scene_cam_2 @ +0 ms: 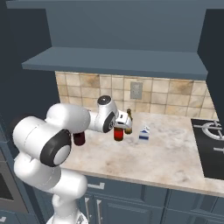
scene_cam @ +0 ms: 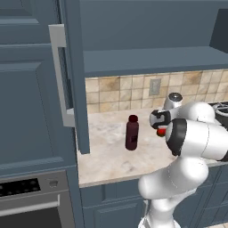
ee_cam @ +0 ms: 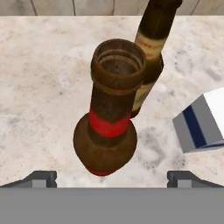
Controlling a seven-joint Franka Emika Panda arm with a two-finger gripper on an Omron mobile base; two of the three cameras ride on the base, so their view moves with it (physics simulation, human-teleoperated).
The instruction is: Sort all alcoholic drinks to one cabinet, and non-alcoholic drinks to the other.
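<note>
A slim brown beer bottle with a red label (ee_cam: pixel 109 127) stands upright on the marble counter (ee_cam: pixel 39 87), its open mouth just below my open gripper (ee_cam: pixel 112 179), one fingertip on each side. Right behind it stands the tan-label beer bottle (ee_cam: pixel 151 52). From the right base view, the gripper (scene_cam_2: pixel 121 120) hovers over the red-label bottle (scene_cam_2: pixel 118 134), beside the tan-label bottle (scene_cam_2: pixel 128 121). The maroon bottle with a red cap (scene_cam: pixel 132 132) stands apart to the left on the counter; my arm half hides the maroon bottle (scene_cam_2: pixel 79 139) from the right.
A small white and blue carton (scene_cam_2: pixel 144 134) stands just right of the beer bottles. An upper cabinet door (scene_cam: pixel 71 75) hangs open at the left above the counter, with the cabinet shelf (scene_cam_2: pixel 118 61) overhead. A stove (scene_cam_2: pixel 210 144) lies at the right, an oven (scene_cam: pixel 31 196) at lower left.
</note>
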